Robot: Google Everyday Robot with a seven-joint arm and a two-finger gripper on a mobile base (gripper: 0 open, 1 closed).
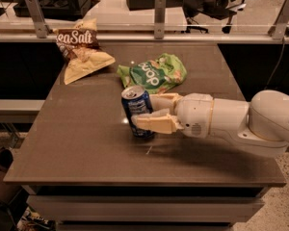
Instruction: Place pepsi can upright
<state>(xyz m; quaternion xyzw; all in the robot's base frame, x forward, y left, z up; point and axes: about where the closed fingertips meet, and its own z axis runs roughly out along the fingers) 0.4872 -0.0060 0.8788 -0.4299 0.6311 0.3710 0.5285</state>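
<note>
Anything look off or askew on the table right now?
Only the pepsi can: held by the gripper, jaws closed, on or just above the table, it leans slightly, top tipped left. Nothing looks spilled or damaged.

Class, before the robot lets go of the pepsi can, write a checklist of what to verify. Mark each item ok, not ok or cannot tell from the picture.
1. Grip: the gripper, at mid-table, is shut on the pepsi can, one finger on each side: ok.
2. Orientation: the can's silver top faces up, with a slight lean: ok.
3. Base resting flat on the table: cannot tell.
4. Green snack bag lies behind the can, apart from it: ok.
5. Brown-and-cream snack bag sits at the back left, well away: ok.
</note>
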